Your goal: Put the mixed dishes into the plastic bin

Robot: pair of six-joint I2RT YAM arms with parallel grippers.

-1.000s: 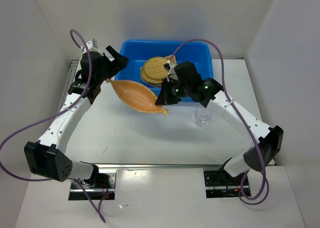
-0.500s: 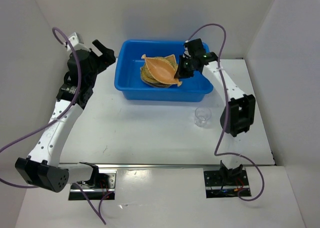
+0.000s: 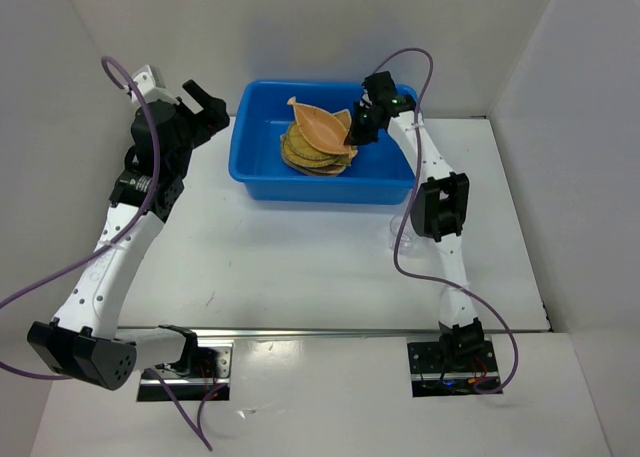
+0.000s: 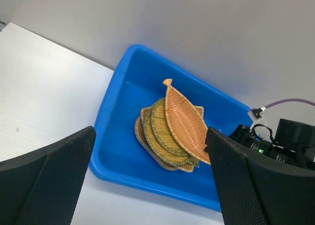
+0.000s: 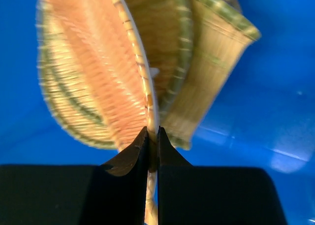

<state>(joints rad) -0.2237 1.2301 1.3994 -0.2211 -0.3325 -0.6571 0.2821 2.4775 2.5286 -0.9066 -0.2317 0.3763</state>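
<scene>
Over the upper middle of the top view, the right gripper holds the leaf-shaped tray inside the outline of the plastic bin. Its jaws are narrowed onto the tray's rim at the lower-right end, and the wrist view shows the thin woven edge pinched between them. From the claw, the tray's long axis runs up and to the left, ending in a pointed tip near the bin's far wall. It sits directly above the stack of woven trays already in the bin. It looks tilted on edge, and I cannot tell whether its underside touches the stack. My judgement is that the coming move is a release, with the stack straight below.

The left gripper hangs wide and holds nothing, just left of the bin and well apart from the tray. A clear cup stands on the white table below the bin, partly hidden by the right arm. Plain white walls enclose the table.
</scene>
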